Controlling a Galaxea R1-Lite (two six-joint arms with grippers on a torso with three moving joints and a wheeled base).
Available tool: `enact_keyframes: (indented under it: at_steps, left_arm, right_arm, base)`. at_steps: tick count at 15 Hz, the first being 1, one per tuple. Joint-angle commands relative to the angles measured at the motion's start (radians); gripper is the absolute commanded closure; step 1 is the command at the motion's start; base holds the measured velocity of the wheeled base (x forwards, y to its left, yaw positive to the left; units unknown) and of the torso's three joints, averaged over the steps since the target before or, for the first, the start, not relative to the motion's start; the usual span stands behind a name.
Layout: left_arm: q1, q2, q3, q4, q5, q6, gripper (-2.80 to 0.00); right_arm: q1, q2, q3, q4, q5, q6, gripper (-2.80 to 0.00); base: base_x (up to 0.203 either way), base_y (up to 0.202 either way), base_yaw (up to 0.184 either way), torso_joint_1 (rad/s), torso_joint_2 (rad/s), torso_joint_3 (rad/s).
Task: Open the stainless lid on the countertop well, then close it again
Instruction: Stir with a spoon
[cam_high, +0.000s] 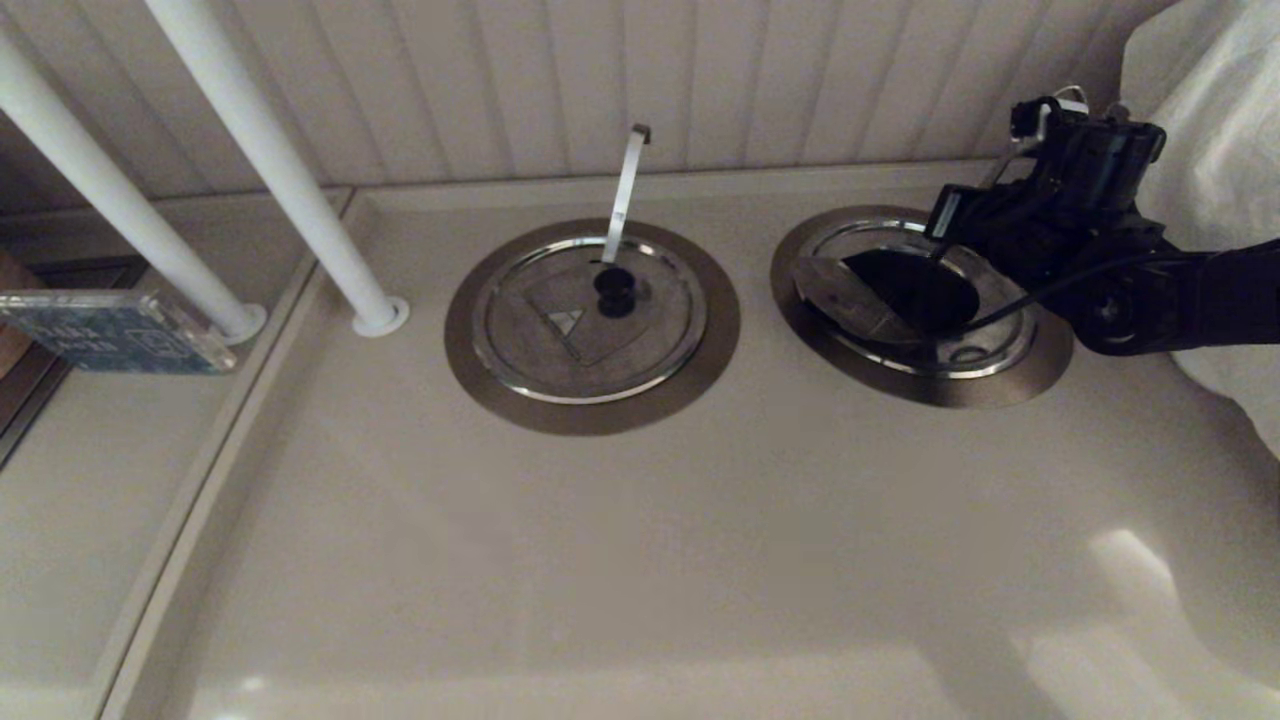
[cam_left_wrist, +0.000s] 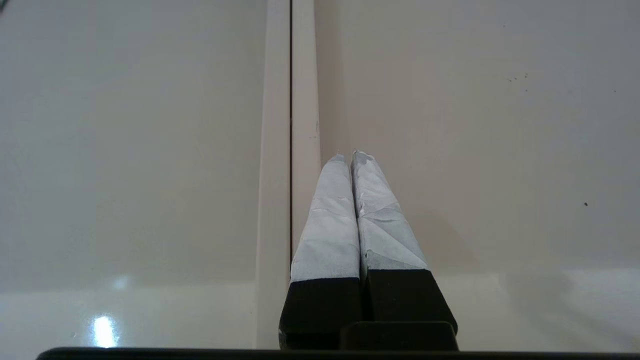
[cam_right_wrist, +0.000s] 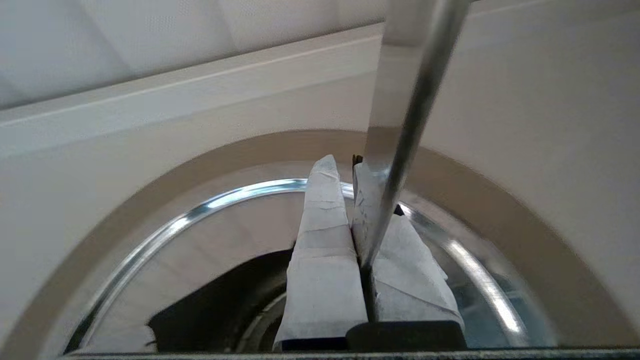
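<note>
The stainless lid (cam_high: 845, 295) stands tilted in the countertop well (cam_high: 1000, 385) at the right, its low edge on the well's left rim. A dark opening shows beside it. My right gripper (cam_high: 950, 235) hovers over the well, shut on the lid's flat steel strip (cam_right_wrist: 400, 125). In the right wrist view the right gripper (cam_right_wrist: 342, 167) pinches the strip between its taped fingers, above the shiny inner rim (cam_right_wrist: 200, 210) and the bronze-grey collar (cam_right_wrist: 150, 185). The lid's knob is hidden. My left gripper (cam_left_wrist: 348, 156) is shut on nothing over bare beige counter, outside the head view.
A twin lid (cam_high: 585, 320) with a near-upright strip (cam_high: 627, 180) covers the middle well. Two white poles (cam_high: 270, 160) slant down to the counter at the left. A blue box (cam_high: 110, 330) lies far left. White cloth (cam_high: 1220, 100) hangs at the right behind my arm.
</note>
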Motion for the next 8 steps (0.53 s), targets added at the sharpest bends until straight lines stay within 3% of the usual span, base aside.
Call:
enact_keyframes:
  at_steps: [1,2,3,8]
  left_arm:
    - [0.000,-0.001,0.000,0.000,0.000,0.000,0.00]
    - [0.000,-0.001,0.000,-0.001,0.000,0.000,0.00]
    - [0.000,-0.001,0.000,0.000,0.000,0.001,0.00]
    - [0.000,0.000,0.000,0.000,0.000,0.000,0.00]
  right_arm:
    - [0.000,0.016,-0.009,-0.002,0.000,0.002,0.00]
    - [0.002,0.016,-0.008,0.001,0.000,0.004,0.00]
    - [0.005,0.016,-0.007,0.004,0.000,0.004,-2.80]
    - [0.010,0.013,-0.012,0.006,0.000,0.018,-2.80]
  base:
    - [0.000,0.000,0.000,0.000,0.00,0.000]
    - [0.000,0.000,0.000,0.000,0.00,0.000]
    - [0.000,0.000,0.000,0.000,0.00,0.000]
    - [0.000,0.000,0.000,0.000,0.00,0.000]
